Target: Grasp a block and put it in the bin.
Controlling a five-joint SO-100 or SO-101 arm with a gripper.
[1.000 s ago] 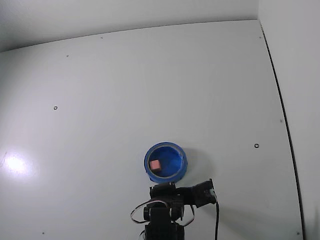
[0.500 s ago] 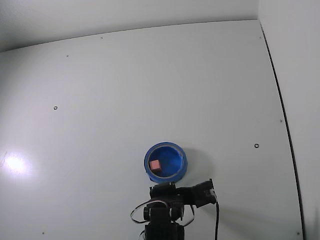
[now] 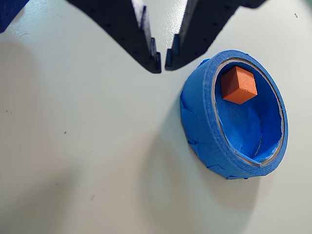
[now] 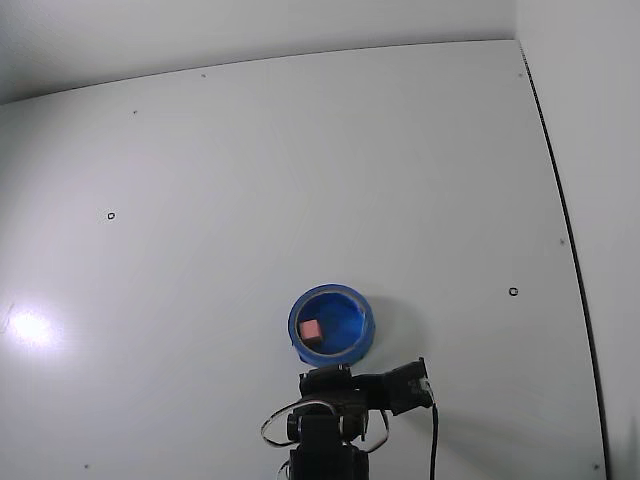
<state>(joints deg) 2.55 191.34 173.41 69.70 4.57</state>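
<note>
Your block (image 3: 238,85) sits inside the bin (image 3: 197,117), against its wall, looking orange in the wrist view and pinkish in the fixed view (image 4: 311,329). The bin (image 4: 365,325) rests just below the tabletop's (image 4: 300,180) middle. Your tool (image 3: 163,60) hovers beside it, tips nearly pressed together, pinching nothing.

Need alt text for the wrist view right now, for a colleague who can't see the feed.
A small orange-pink block lies inside the round blue bin, near its upper wall. The dark gripper comes in from the top edge, left of the bin, fingertips nearly touching and holding nothing. The white table is otherwise bare.
</note>
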